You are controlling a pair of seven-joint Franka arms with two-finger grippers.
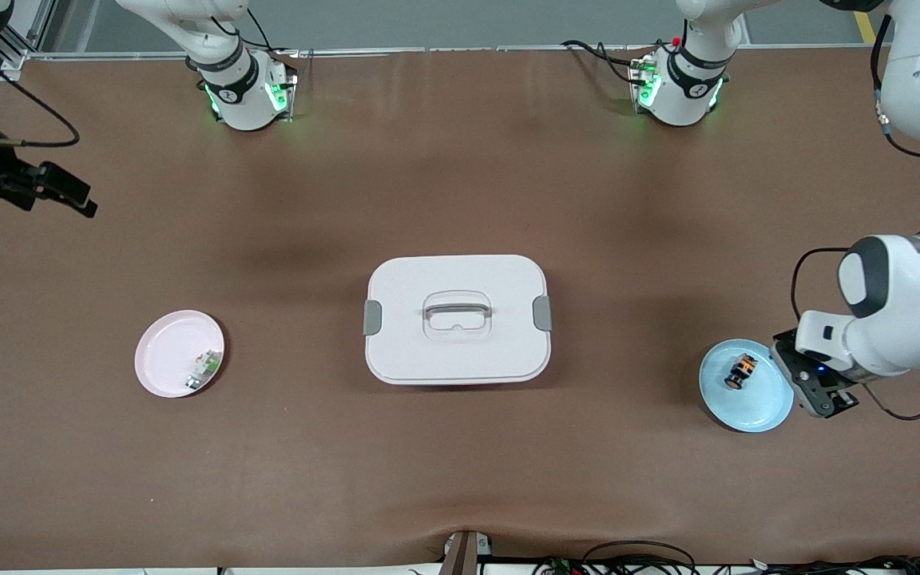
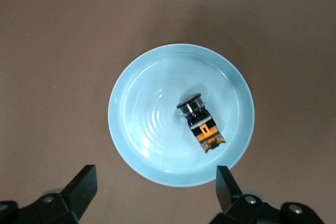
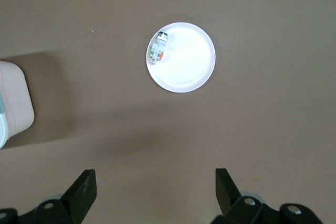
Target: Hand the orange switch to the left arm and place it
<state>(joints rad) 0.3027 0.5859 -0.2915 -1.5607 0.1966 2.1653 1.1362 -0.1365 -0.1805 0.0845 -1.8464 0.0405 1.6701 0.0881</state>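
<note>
The orange switch (image 1: 741, 371) lies on its side on a light-blue plate (image 1: 755, 407) toward the left arm's end of the table. My left gripper (image 1: 815, 383) hovers open and empty over the plate's edge. In the left wrist view the switch (image 2: 202, 121) lies on the plate (image 2: 147, 119), apart from my open gripper (image 2: 156, 174). The white box (image 1: 457, 319) with grey latches and handle sits mid-table. My right gripper (image 1: 69, 192) is open and empty, up over bare table at the right arm's end; it also shows in the right wrist view (image 3: 155, 177).
A pink plate (image 1: 164, 351) holds a small white-and-green component (image 1: 203, 369), between the box and the right arm's end. The right wrist view shows that plate (image 3: 189, 66), the component (image 3: 158, 48) and a corner of the box (image 3: 13, 103). Cables lie along the table's near edge.
</note>
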